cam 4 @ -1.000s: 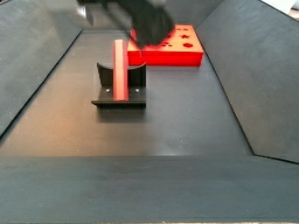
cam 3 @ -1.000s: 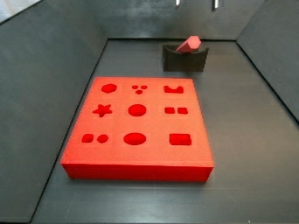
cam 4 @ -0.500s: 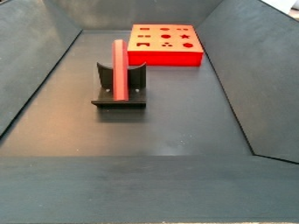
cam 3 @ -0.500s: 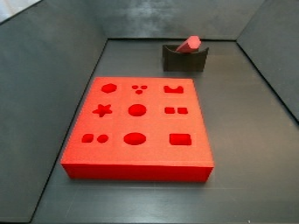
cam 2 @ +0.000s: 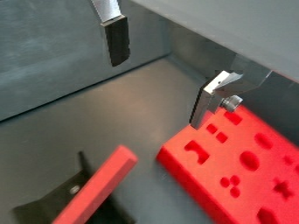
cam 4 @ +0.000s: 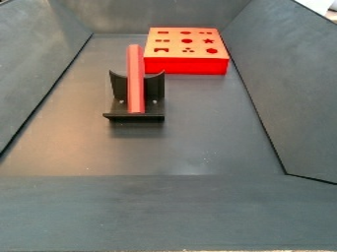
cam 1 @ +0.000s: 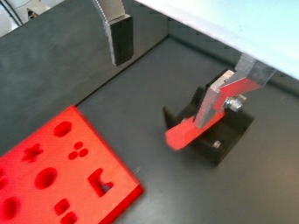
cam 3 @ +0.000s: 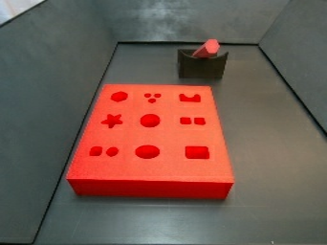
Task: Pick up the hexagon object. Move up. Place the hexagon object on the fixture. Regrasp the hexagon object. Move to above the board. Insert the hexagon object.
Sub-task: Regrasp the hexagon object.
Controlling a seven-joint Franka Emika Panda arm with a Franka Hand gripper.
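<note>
Nothing on the floor has moved since a moment ago, and the tool (cam 1: pixel 176 61) has moved out of both side views. Both wrist views show its two silver fingers (cam 2: pixel 114 33) spread wide apart with nothing between them, high above the floor. The pink rod (cam 4: pixel 134 74) lies in the notch of the dark fixture (cam 4: pixel 136 110), sticking out past it. The red board (cam 3: pixel 151 142) sits apart from the fixture, on the dark floor (cam 4: pixel 198 138).

The pincer (cam 1: pixel 176 52) hangs high with its jaws spread wide, apparently gripping nothing, out of both side views.
</note>
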